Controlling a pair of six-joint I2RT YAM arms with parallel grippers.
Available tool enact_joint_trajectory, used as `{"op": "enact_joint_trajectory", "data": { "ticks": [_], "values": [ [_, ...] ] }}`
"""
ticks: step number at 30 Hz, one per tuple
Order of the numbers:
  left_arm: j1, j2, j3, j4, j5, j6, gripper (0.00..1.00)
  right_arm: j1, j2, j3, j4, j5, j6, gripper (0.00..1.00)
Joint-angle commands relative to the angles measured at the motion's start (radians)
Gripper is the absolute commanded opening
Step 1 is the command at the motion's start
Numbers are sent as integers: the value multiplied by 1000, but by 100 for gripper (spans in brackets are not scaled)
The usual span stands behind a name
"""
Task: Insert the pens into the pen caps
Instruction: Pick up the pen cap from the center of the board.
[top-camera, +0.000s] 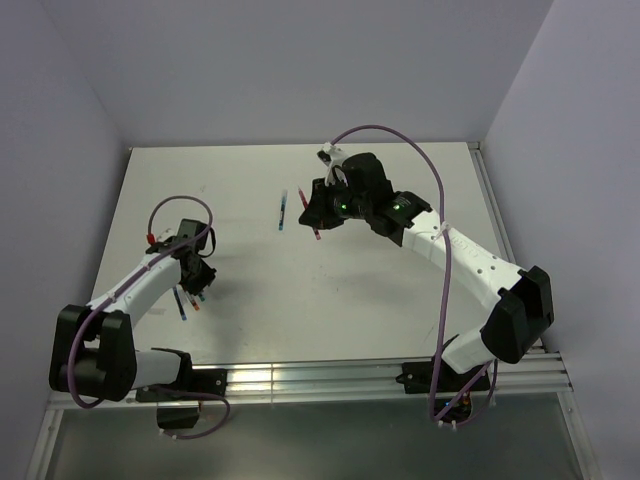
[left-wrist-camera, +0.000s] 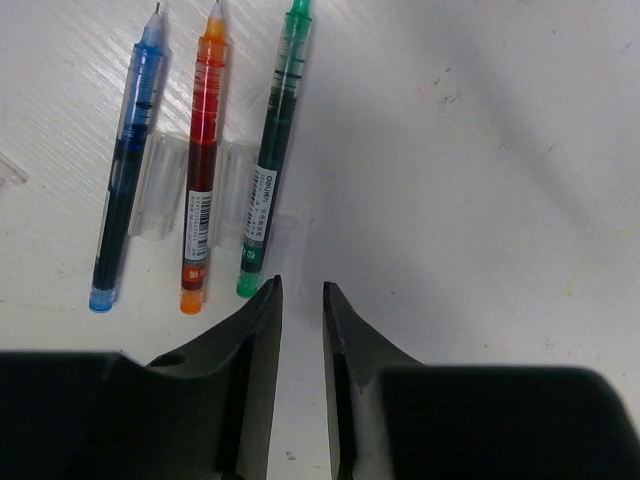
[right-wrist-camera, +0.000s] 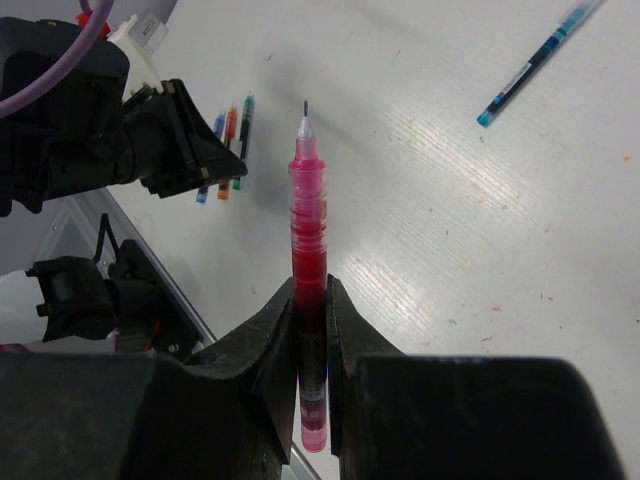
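My right gripper (right-wrist-camera: 311, 285) is shut on a red pen (right-wrist-camera: 308, 200) and holds it above the table, its bare needle tip pointing away from the wrist. It also shows in the top view (top-camera: 317, 233) below the right gripper (top-camera: 318, 215). My left gripper (left-wrist-camera: 300, 290) is empty, its jaws a narrow gap apart, just short of the tail ends of three uncapped pens lying side by side: blue (left-wrist-camera: 125, 170), orange-red (left-wrist-camera: 200, 160), green (left-wrist-camera: 272, 150). Clear translucent pieces (left-wrist-camera: 150, 185) lie under them. I see no coloured caps.
A blue pen (top-camera: 283, 211) lies alone at mid table, left of the right gripper; it also shows in the right wrist view (right-wrist-camera: 535, 60). The three pens (top-camera: 188, 300) lie by the left gripper (top-camera: 200, 283). A metal rail (top-camera: 330, 380) runs along the near edge.
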Motion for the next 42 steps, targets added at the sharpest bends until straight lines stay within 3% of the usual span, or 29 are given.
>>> {"op": "enact_joint_trajectory", "data": {
  "ticks": [1,32,42],
  "values": [
    [13,-1,-11,33,15,11,27,-7,-2,6,17,1,-16,0],
    [49,53,-55,100,52,34,25,-7,12,9,13,-9,-14,0],
    [46,82,-55,143,96,46,17,-7,19,11,11,-5,-17,0]
  ]
}}
